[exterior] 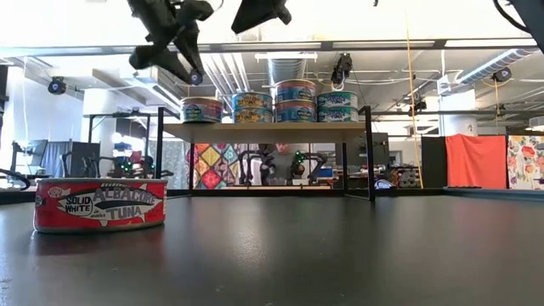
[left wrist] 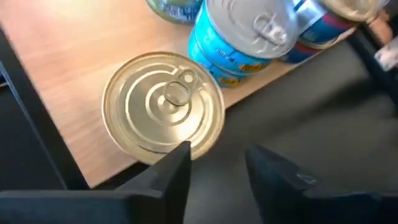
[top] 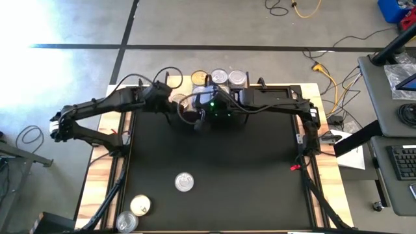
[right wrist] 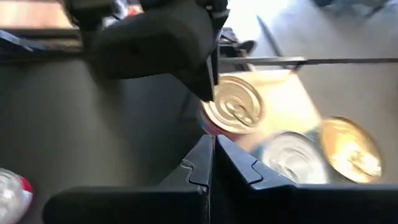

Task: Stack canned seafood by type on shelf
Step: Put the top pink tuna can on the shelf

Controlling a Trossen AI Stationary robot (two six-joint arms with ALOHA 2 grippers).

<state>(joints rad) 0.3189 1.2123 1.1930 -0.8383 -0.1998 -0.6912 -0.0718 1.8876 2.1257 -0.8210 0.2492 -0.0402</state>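
The light-wood shelf (exterior: 263,129) stands at the table's far edge and holds several tins, some in stacks of two (exterior: 296,100). A gold-lidded tin (left wrist: 163,109) sits flat at the shelf's left end, near its front edge. My left gripper (left wrist: 217,165) is open and empty, just above and in front of this tin; it also shows in the low view (exterior: 170,47). My right gripper (right wrist: 211,158) is shut and empty, hovering close by in front of the shelf. A red tuna tin (exterior: 99,204) lies on the table.
Loose tins lie on the black table: a silver-lidded one (top: 184,182) near the middle front, a gold-lidded one (top: 140,205) and a silver one (top: 127,221) at the near left corner. Both arms reach in toward the shelf. The table's right half is bare.
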